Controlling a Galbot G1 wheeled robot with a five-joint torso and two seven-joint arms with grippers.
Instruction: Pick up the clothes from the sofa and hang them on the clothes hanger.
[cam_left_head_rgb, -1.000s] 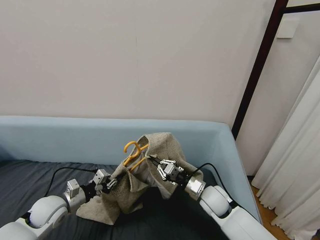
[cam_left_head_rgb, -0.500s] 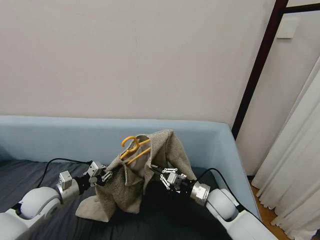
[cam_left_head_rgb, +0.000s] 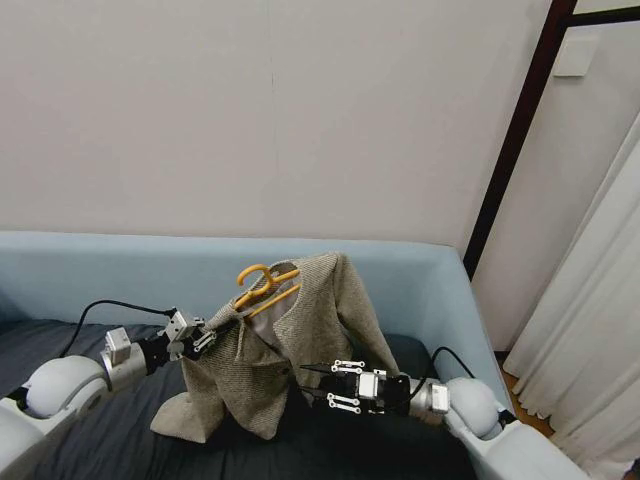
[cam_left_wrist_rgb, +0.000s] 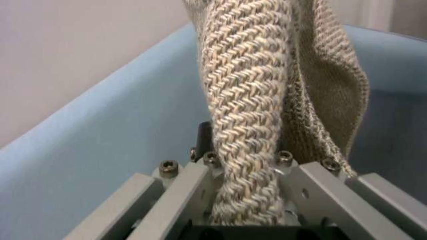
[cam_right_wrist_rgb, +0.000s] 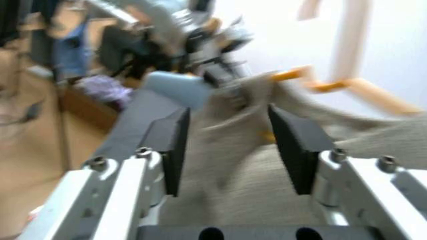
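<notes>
Head view shows the left hand (cam_left_head_rgb: 197, 332) closed on one shoulder of a beige knitted jacket (cam_left_head_rgb: 285, 345), holding it up above the dark seat (cam_left_head_rgb: 70, 445) of the light blue sofa (cam_left_head_rgb: 100, 270). The jacket is draped on an orange hanger (cam_left_head_rgb: 262, 283), whose hook stands above the collar, in front of the sofa back. One lower end of the cloth rests on the seat. The right hand (cam_left_head_rgb: 335, 385) is lower, near the hem of the jacket, with its fingers spread wide and nothing clamped between them. Left wrist view: a thick fold of the jacket (cam_left_wrist_rgb: 247, 100) comes up from between the two fingers (cam_left_wrist_rgb: 180, 192) of the left hand (cam_left_wrist_rgb: 243, 210), which pinch it tightly. Right wrist view is blurred: the right hand (cam_right_wrist_rgb: 229, 145) has its dark pads (cam_right_wrist_rgb: 175, 147) far apart, the beige cloth lies beyond the gap, and the hanger (cam_right_wrist_rgb: 363, 90) is seen past the cloth.
</notes>
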